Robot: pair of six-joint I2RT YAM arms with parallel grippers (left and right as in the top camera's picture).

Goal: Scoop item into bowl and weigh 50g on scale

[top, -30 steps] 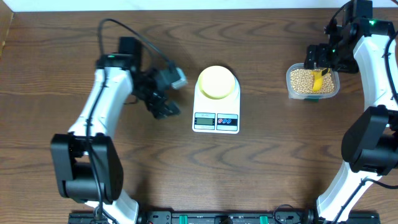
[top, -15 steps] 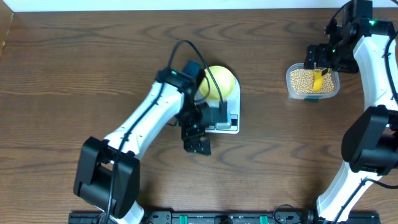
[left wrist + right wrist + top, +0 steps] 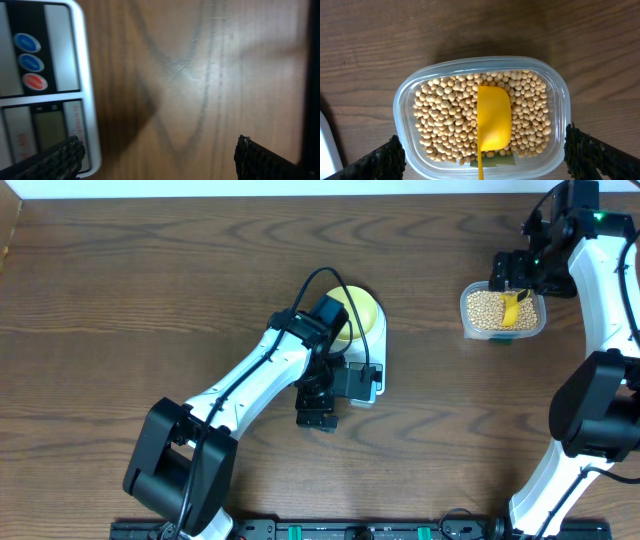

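The pale-yellow bowl [image 3: 362,310] stands on the white scale [image 3: 376,356], and my left arm covers part of both. My left gripper [image 3: 317,416] hangs open at the scale's front-left corner. In the left wrist view the scale [image 3: 50,75] shows its display and round buttons, with my left gripper [image 3: 160,160] open over bare wood and one finger above the scale's corner. The item, tan beans [image 3: 445,115], fills a clear tub [image 3: 404,100]. A yellow scoop [image 3: 494,117] lies on the beans. My right gripper [image 3: 487,162] is open, with a finger on each side of the tub and nothing held.
In the overhead view the tub [image 3: 468,322] with the beans [image 3: 482,308] and the scoop [image 3: 513,310] sits at the far right, under my right gripper [image 3: 518,280]. A cable loops off the left arm [image 3: 250,375] above the bowl.
My left arm has swung from the table's left side across to the scale's front, and its gripper has stayed open. The right arm has not moved.
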